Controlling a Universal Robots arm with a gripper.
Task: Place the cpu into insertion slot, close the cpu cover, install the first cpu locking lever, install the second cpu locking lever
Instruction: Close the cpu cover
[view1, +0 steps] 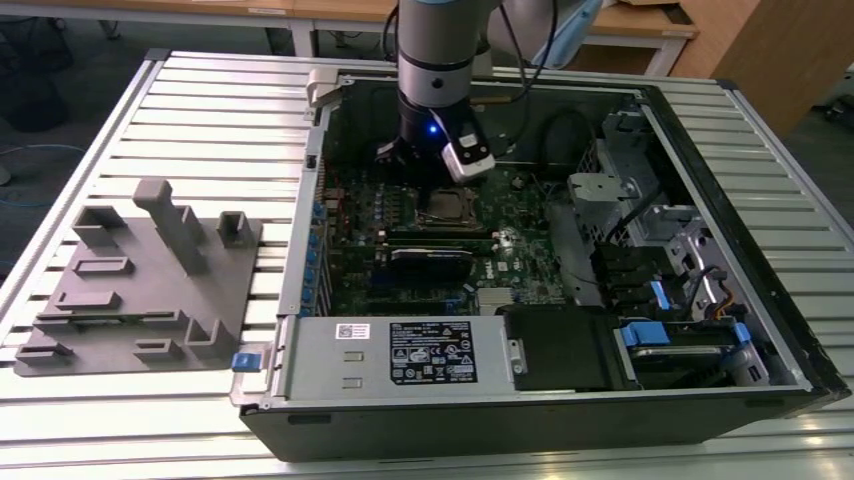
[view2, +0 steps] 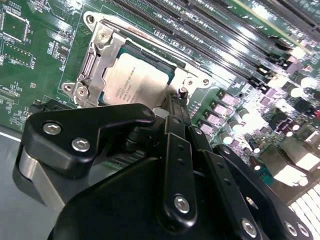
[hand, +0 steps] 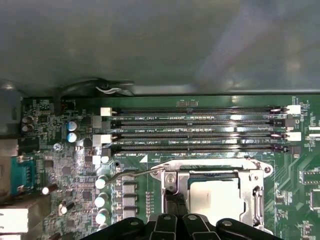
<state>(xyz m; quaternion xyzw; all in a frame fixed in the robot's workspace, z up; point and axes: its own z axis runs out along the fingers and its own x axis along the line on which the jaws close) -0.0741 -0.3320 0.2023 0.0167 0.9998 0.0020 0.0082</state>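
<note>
The cpu lies flat in the insertion slot, its silvery top showing through the window of the cpu cover. The cover is folded down over the chip. A thin wire locking lever sticks out sideways from the socket's corner, its hooked end free. My gripper hangs just above that corner of the socket, fingers pressed together with nothing between them. In the exterior view the gripper stands low inside the open computer case, right over the socket.
Long memory slots run beside the socket. A black card stands on the board nearer the power supply. Drive cage and cables fill the exterior view's right. A grey fixture plate lies outside the case.
</note>
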